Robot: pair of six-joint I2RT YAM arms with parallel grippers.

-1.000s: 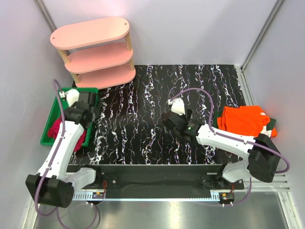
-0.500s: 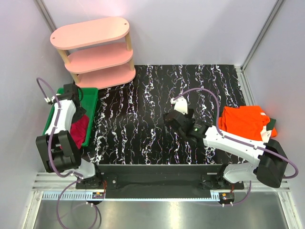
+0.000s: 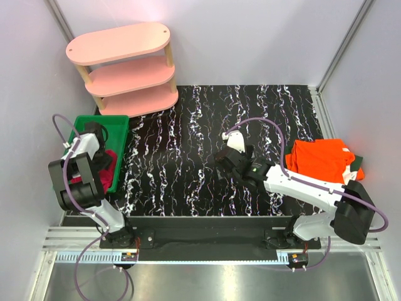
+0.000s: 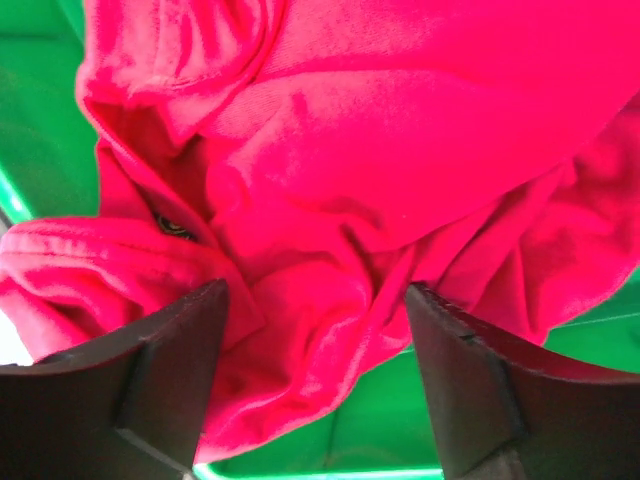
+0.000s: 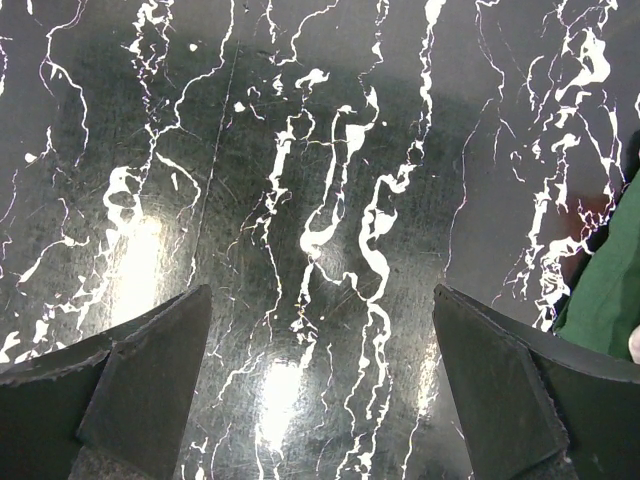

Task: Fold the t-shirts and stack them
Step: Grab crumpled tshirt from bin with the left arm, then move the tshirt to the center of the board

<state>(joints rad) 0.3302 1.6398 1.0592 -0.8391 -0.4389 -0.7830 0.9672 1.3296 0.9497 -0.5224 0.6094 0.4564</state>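
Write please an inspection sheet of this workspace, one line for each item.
Surface: black white-veined table top.
Job's things: crimson cloth t-shirt crumpled in green plastic tray; orange t-shirt lying on dark green t-shirt, right edge.
Clutter: pink three-tier shelf, far left corner.
Grippers: left gripper open, straddling a crimson fold; right gripper open above bare table.
Cables: purple cable looped over each arm.
Surroundings: pale walls; nothing else seen.
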